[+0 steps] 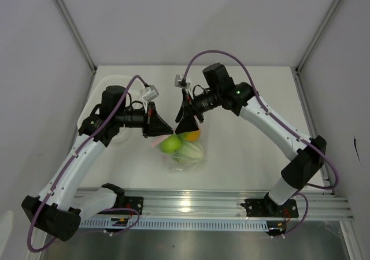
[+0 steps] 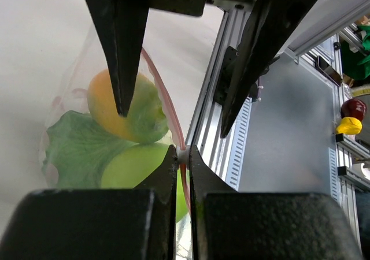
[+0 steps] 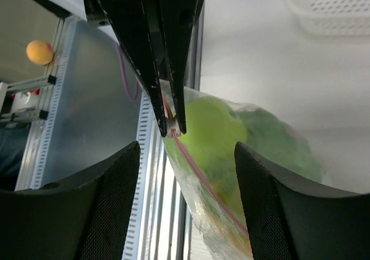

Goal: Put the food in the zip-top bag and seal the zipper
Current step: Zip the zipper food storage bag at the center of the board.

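The zip-top bag [image 1: 185, 158] hangs in the air above the worktop [image 1: 265, 84], between the two arms. The food is already inside: a green apple [image 2: 136, 166], an orange fruit [image 2: 103, 95] and a leafy cabbage [image 2: 78, 147]. Its pink zipper [image 2: 166, 101] runs along the mouth edge.

The film looks thin, crinkly and slippery. The load is light but free to roll, so the stiffer zipper strip is the place to take hold; a pinch on bare film would likely slide off.

The left gripper [image 2: 182, 153] has its fingers pressed together on the zipper. The right gripper [image 3: 186, 149] hangs just beside it with fingers spread, gripping nothing. Whether the strip is mated along its whole length is hard to tell through the glare. A white mesh basket [image 3: 335, 8] sits well apart.
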`<act>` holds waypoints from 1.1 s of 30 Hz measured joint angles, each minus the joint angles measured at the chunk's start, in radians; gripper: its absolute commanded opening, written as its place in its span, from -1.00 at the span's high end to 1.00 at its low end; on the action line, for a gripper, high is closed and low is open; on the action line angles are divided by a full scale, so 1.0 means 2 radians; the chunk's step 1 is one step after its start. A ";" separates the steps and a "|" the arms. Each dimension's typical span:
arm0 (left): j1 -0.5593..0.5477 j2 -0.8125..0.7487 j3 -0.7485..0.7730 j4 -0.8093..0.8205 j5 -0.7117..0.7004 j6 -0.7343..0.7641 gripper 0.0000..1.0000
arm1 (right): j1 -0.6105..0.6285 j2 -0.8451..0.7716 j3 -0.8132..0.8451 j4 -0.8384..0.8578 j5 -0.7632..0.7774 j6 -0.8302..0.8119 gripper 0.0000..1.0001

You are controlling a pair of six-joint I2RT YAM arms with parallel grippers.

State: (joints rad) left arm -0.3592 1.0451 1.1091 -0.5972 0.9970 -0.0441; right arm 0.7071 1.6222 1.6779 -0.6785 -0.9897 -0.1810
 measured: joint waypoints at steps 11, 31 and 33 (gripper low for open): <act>0.000 0.002 0.000 -0.002 0.002 0.000 0.99 | 0.021 0.020 0.011 -0.052 -0.028 -0.041 -0.01; 0.000 0.003 0.000 -0.019 -0.013 0.001 0.99 | 0.033 0.007 -0.028 -0.017 0.020 -0.029 1.00; 0.000 0.000 0.000 -0.024 -0.025 0.001 0.99 | 0.033 -0.003 -0.044 0.002 0.033 -0.023 1.00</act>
State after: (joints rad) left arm -0.3599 1.0454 1.1088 -0.6445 0.9474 -0.0425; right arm 0.7738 1.6165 1.5894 -0.6735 -0.9230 -0.2276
